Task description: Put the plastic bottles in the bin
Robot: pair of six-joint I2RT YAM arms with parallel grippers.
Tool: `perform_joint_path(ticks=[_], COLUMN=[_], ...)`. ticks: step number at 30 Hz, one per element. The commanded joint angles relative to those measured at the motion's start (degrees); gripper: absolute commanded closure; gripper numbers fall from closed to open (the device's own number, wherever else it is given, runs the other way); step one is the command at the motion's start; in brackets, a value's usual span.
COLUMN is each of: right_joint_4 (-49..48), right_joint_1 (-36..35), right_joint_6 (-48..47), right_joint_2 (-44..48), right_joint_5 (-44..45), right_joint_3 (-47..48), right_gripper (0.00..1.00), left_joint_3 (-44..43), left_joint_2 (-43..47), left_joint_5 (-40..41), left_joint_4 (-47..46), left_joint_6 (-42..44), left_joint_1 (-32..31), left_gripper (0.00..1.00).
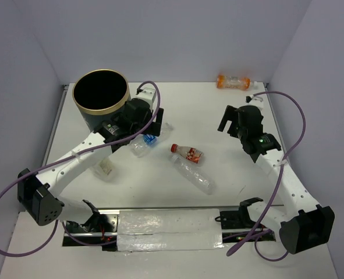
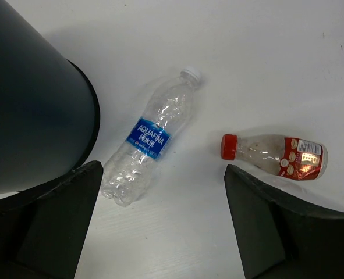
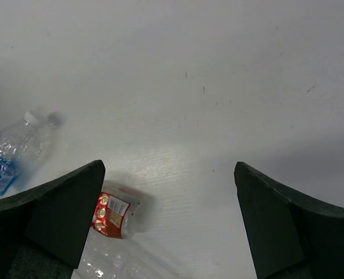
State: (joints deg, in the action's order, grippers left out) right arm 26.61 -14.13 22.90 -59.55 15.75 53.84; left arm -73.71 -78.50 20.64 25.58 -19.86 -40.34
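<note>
The left gripper (image 2: 163,189) is being held wide open, with nothing between its dark fingers (image 2: 55,226), above the blue-labelled bottle (image 2: 150,139). That bottle, clear, crinkled and white-capped, is being shown lying on its side just beside the foot of the bin (image 1: 100,96), at about 4 o'clock from it. The bin, a tall dark cylinder with a tan-gold rim, is being seen standing upright at roughly 10 o'clock on the white table (image 1: 218,110). The red-capped bottle (image 1: 187,153), clear with a red label, is being shown on its side near the table's middle, apart from the blue-labelled one. The long clear bottle (image 1: 196,175) is lying just beside it at 5 o'clock; whether the two touch cannot be told. The orange-tinted bottle (image 1: 234,81) is being seen at 1 o'clock by the far edge, well apart from the others. A small pale bottle (image 1: 106,168) is being partly hidden under the left arm at 8 o'clock. The right gripper (image 3: 169,174) is also being held open and empty over bare table near 2 o'clock.
</note>
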Motion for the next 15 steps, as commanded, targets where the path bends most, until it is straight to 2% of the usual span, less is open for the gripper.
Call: perform_joint_path(ticks=[1,7,11,15], right_joint_4=[-1.03,-2.35,-2.79,-4.02], right_joint_1=[-0.55,-0.55,-0.46,-0.63], right_joint_6=[0.66,0.75,0.31,0.66], right_joint_2=[-0.83,0.66,0.66,1.45], right_joint_5=[0.95,-0.28,-2.12,-2.39], right_joint_3=[0.30,-0.85,-0.93,-1.90], right_gripper=[0.00,0.00,0.00,0.00], left_joint_3=[-2.65,-2.58,4.43,7.53], left_joint_2=[0.37,1.68,6.85,8.71], left_joint_5=[2.03,1.94,-0.34,-0.34], left_joint_4=[0.07,0.44,-3.86,-3.00], left_joint_6=[-1.06,-1.41,-2.90,-3.70], left_joint_1=[-0.27,-0.27,-0.27,-0.27], left_gripper=[0.01,0.01,0.01,0.01])
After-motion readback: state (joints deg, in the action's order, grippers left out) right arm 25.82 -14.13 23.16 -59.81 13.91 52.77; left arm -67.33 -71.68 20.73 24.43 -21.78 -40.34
